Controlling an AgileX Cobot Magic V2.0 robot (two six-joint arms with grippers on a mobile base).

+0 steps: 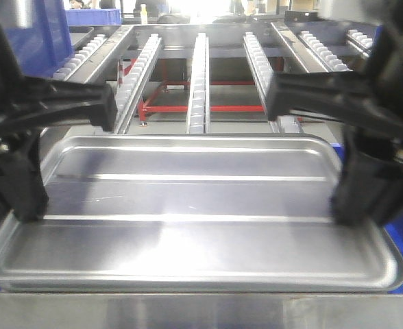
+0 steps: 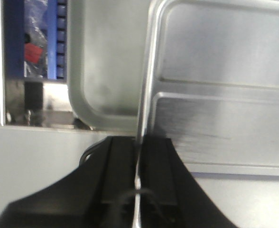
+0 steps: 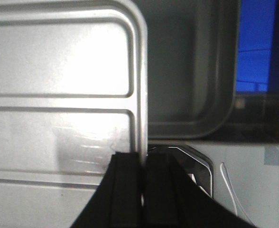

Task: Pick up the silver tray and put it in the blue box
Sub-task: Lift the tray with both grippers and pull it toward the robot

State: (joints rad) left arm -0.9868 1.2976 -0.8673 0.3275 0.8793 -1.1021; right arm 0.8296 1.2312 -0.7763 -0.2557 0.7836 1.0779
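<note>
Silver tray (image 1: 188, 199) face up, long axis lying left to right across the front view, both long ridges running the same way, short ends pointing at the two arms. Pinched at the left short rim by the left gripper (image 2: 138, 145), fingers closed flat on the thin edge with only the metal between them. Pinched likewise at the right short rim by the right gripper (image 3: 143, 161), fingers pressed together on the rim. Near long edge just above a steel ledge (image 1: 188, 312); far long edge toward the roller rails (image 1: 198, 82). Below the tray at each end, a second grey tray (image 2: 106, 71). Blue box (image 3: 253, 47) beyond that second tray, past the right end. Resting or lifted: lifted.
</note>
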